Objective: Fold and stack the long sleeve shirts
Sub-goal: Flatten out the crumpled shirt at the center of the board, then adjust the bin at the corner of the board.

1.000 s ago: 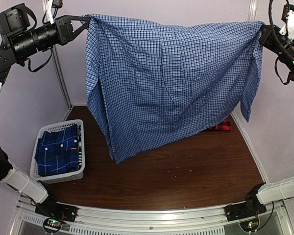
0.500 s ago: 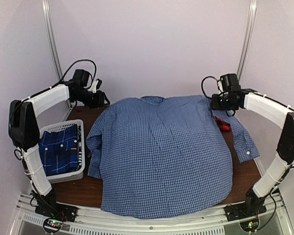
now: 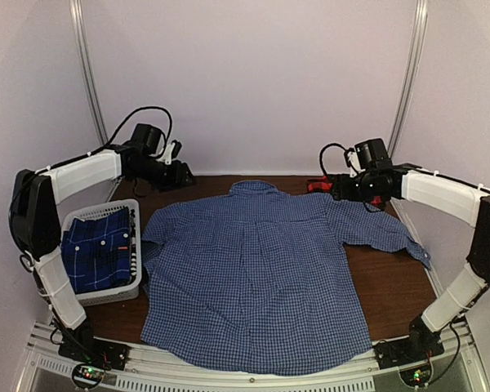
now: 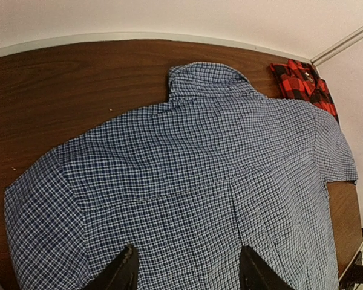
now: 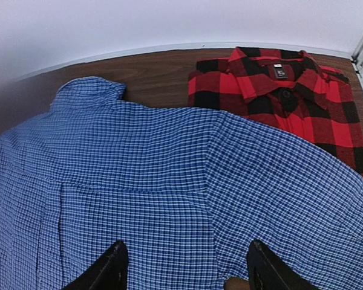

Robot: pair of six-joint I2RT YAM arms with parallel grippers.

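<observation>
The blue-and-white gingham shirt (image 3: 253, 269) lies spread flat on the table, back side up, with its collar toward the far wall. Its hem reaches the near edge. My left gripper (image 3: 184, 174) hovers open just off the shirt's far-left shoulder, holding nothing. In the left wrist view the gripper (image 4: 187, 251) has only the gingham shirt (image 4: 193, 169) below its spread fingers. My right gripper (image 3: 333, 186) is open by the far-right shoulder, and in its wrist view (image 5: 186, 244) it is empty above the gingham shirt (image 5: 157, 181). The folded red-and-black plaid shirt (image 5: 284, 90) lies behind that shoulder.
A white basket (image 3: 114, 291) at the left table edge holds the darker blue plaid shirt (image 3: 98, 249). The gingham shirt's right sleeve (image 3: 392, 237) trails toward the right wall. Walls close the table on three sides.
A second ago both grippers held the gingham shirt hanging high by its shoulders. They have come down, opened and let go, and the shirt now lies flat, drawn toward the near edge.
</observation>
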